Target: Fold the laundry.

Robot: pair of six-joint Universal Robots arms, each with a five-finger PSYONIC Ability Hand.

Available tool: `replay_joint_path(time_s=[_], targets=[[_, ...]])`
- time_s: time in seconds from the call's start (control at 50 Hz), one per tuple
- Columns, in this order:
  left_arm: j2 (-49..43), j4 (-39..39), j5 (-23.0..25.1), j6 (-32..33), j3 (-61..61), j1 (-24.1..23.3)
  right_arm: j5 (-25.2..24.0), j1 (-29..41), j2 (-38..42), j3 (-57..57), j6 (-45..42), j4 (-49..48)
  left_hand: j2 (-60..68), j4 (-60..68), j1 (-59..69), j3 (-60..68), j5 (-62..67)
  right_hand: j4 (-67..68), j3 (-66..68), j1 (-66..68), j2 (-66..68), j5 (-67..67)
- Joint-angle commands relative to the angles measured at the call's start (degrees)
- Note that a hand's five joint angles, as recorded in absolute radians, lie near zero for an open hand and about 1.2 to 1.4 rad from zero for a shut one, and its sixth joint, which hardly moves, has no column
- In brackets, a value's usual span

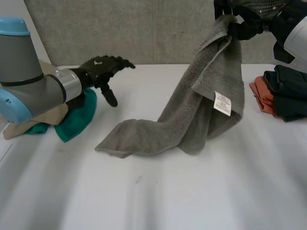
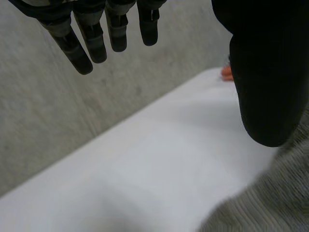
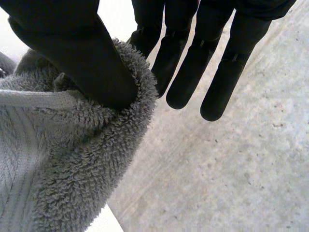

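1. Head view: the right hand [image 1: 242,28] is raised high over the far right part of the white table [image 1: 168,201], clamped on the top edge of the grey towel [image 1: 211,96]. The towel hangs from it in long folds with a white label [image 1: 222,103] on the hanging part, and its lower end trails off to lie on the table near the middle. The left hand [image 1: 103,68], at the end of the left arm [image 1: 29,81], hovers above the table well apart from the towel, with fingers stretched out, thumb pointing down and nothing held. Below that arm a teal cloth [image 1: 76,120] and a beige cloth [image 1: 53,116] lie piled together. At the table's right side an orange cloth [image 1: 261,96] touches a dark cloth [image 1: 290,93]. A grey wall [image 1: 144,33] stands behind the table
2. Left wrist view: the left hand's fingers [image 2: 94,41] are straight and held apart from the thumb, with bare table under them. Part of the grey towel [image 2: 270,203] lies beyond the thumb, not touching the hand, and a bit of the orange cloth [image 2: 227,72] shows far off
3. Right wrist view: the right hand [image 3: 72,48] pinches a rolled fold of the grey towel [image 3: 72,159] between its thumb and the nearest finger, while the other fingers [image 3: 193,72] point straight past the towel toward the wall
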Motion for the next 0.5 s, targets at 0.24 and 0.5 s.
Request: replay_joint_path(time_s=[0.24,0.5], targets=[[-13.0,-2.7,10.5,-3.5,8.8,-7.1,-3.5,3.6,-2.1,-1.9,3.5,-0.5,-1.7,-1.4,-0.9,-2.0,-3.0,11.5,11.9,15.1,13.0,12.3],[-14.0,-4.0,-5.8,-8.9,21.9,-7.8,5.6,1.8,8.5,-10.7,4.2,-2.7,68.3,68.6,69.1,68.0,67.0,11.5,11.9,15.1,13.0,12.3]])
